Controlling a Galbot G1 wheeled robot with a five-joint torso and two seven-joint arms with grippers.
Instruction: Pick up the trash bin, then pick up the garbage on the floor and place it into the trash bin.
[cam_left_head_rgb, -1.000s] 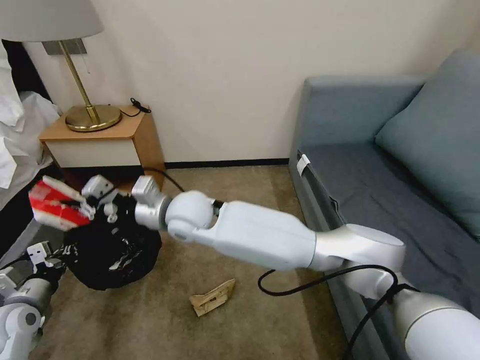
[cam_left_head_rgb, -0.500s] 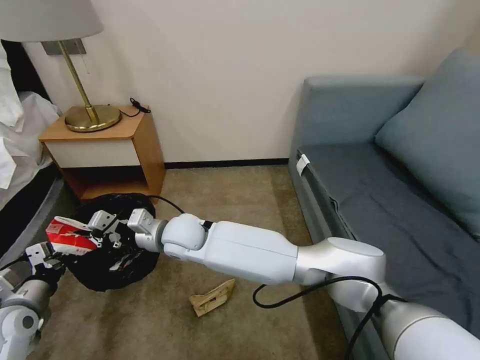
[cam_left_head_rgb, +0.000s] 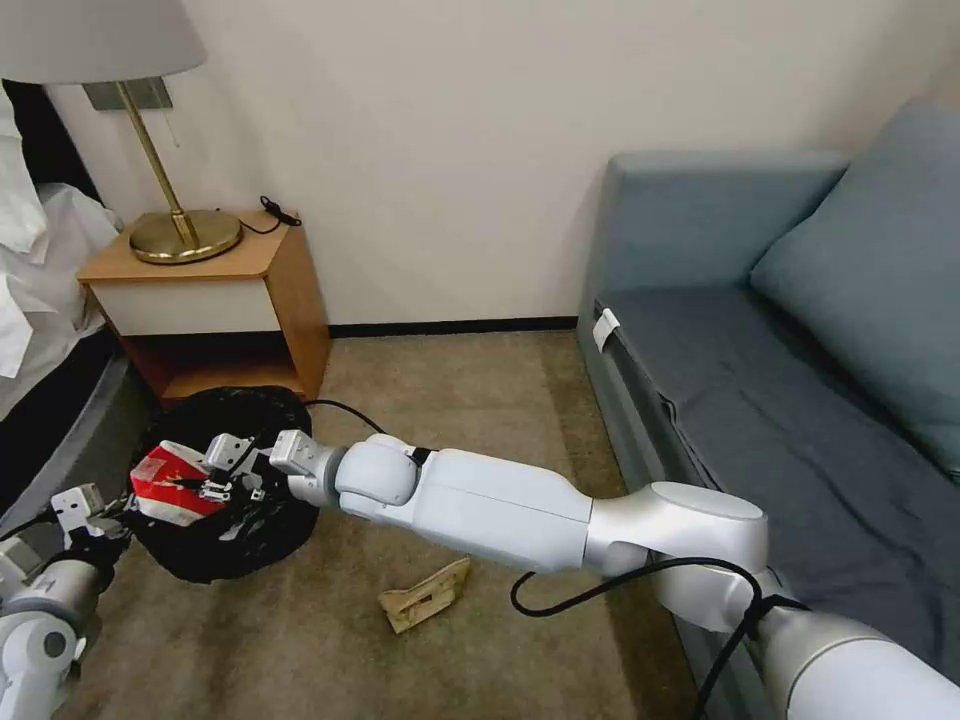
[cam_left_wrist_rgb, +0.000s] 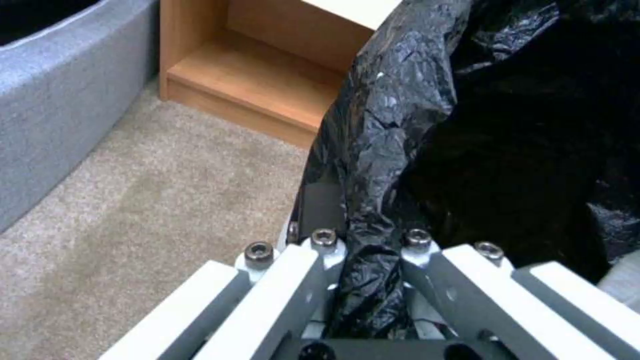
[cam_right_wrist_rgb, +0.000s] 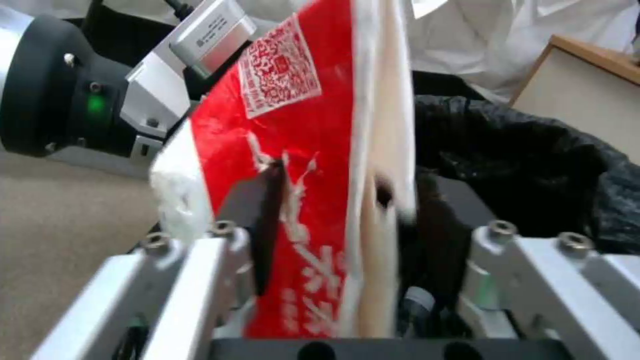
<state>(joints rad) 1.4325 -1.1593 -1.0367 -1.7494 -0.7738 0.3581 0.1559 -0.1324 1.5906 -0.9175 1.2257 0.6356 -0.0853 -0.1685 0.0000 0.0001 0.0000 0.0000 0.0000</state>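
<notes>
Carton (cam_left_head_rgb: 168, 486) — crushed, red and white — is being let go by the right claw (cam_left_head_rgb: 205, 478) just over the bin's (cam_left_head_rgb: 225, 540) black-lined mouth. Left claw (cam_left_wrist_rgb: 367, 280) pinches the bag at the bin's rim. Brown paper (cam_left_head_rgb: 425, 596) lies on the carpet nearby.

The room is evenly and softly lit, bright enough to read everything, with no hard glare on the pale wall (cam_left_head_rgb: 450, 150). The lamp (cam_left_head_rgb: 95, 40) looks unlit. Shadows are faint, gathering under the bedside table (cam_left_head_rgb: 210, 290) and along the sofa (cam_left_head_rgb: 760, 380) base. The black bin bag (cam_left_wrist_rgb: 467, 125) swallows light, its inside nearly featureless, only small glints on the creases. Up close, the red carton (cam_right_wrist_rgb: 300, 150) is smeared by motion blur, and the metal fingers (cam_right_wrist_rgb: 200, 280) nearest the lens look soft.
</notes>
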